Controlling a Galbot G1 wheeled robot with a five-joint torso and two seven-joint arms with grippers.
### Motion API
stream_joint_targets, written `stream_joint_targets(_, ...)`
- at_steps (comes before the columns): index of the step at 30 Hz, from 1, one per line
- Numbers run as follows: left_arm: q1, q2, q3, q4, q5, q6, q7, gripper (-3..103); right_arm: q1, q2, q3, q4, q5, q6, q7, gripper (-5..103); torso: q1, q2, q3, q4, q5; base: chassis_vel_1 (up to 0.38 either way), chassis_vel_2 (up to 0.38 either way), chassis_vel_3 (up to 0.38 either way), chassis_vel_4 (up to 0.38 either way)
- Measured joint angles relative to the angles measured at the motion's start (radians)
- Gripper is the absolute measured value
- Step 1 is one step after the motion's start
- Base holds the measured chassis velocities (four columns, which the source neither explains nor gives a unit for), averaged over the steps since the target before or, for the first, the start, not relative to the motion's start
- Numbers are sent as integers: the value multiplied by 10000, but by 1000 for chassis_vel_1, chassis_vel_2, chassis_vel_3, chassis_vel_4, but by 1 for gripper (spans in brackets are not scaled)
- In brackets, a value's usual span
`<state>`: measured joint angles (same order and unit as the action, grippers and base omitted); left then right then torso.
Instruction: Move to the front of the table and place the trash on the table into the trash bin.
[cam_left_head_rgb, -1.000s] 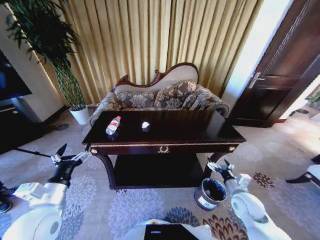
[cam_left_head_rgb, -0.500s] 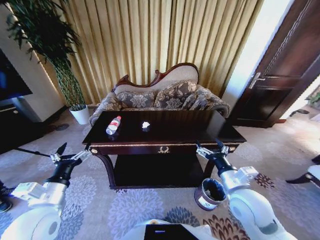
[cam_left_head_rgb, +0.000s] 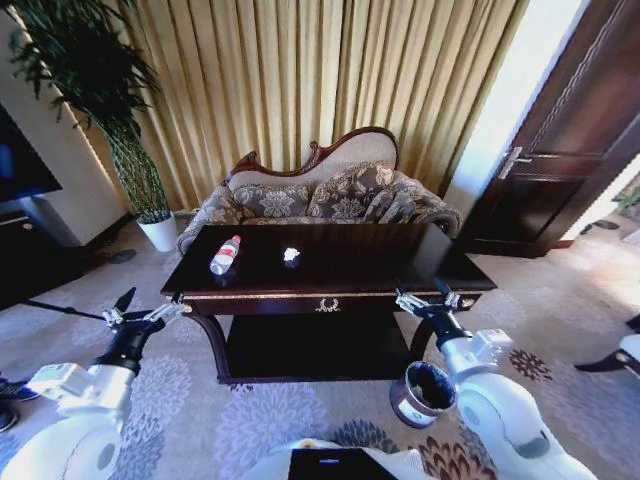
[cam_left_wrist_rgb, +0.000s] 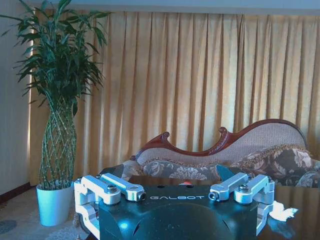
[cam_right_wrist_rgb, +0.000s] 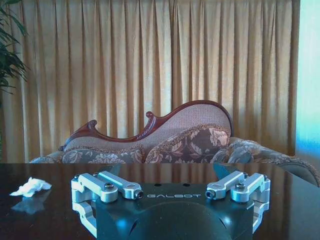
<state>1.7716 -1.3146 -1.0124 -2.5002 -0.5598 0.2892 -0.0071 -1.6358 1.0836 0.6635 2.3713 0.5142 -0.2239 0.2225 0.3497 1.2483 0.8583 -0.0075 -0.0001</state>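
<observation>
The dark glossy table (cam_left_head_rgb: 380, 262) with gold trim stands straight ahead. On its left part lie the trash: a clear bottle (cam_left_head_rgb: 225, 254) with a red cap, on its side, and a crumpled white paper (cam_left_head_rgb: 291, 254) to its right. In the right wrist view the paper (cam_right_wrist_rgb: 31, 187) rests on the tabletop (cam_right_wrist_rgb: 280, 200); the left wrist view has the paper (cam_left_wrist_rgb: 282, 211) too. The round dark trash bin (cam_left_head_rgb: 422, 393) stands on the carpet by the table's right front leg. My right gripper (cam_left_head_rgb: 428, 298) hangs open at the table's front right edge, above the bin. My left gripper (cam_left_head_rgb: 146, 314) is open, left of the front left corner.
A floral sofa (cam_left_head_rgb: 320, 195) with a carved back stands right behind the table, before gold curtains. A tall plant in a white pot (cam_left_head_rgb: 160, 228) is at the back left, a dark door (cam_left_head_rgb: 560, 150) at the right. Patterned carpet (cam_left_head_rgb: 260, 420) lies open in front.
My right gripper has risen from beside the trash bin to the level of the table's front edge. The left arm has held still. The whole view has shifted slightly.
</observation>
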Motion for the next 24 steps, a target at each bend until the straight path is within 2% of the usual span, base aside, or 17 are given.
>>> stream_joint_targets(9,35,-23,39,0,21,2,6,100,-84,-101,-64,185,42,-6,-3,100,8,-4,2,0,-2,-152,128,136,-146)
stream_joint_targets(15,151,-5,32,2,18,-9,5,100,153,-661,-184,322,993,-308,-9,100,0,-2,-1,-2,-2,-21,11,18,-14)
stream_joint_targets(18,270,-16,-5,1,6,-55,0,100,773,-1435,-307,277,1959,-642,-11,100,-9,5,-3,1,-1,0,0,0,0)
stream_joint_targets(21,294,-57,-6,1,5,-66,-8,100,1245,-1897,-472,136,2420,-809,-17,100,-9,4,-3,-3,3,0,0,0,0)
stream_joint_targets(24,302,-155,29,3,16,-69,-55,100,2663,-2710,-1334,-578,3148,-1084,-20,100,-1,0,1,3,-1,0,0,0,0)
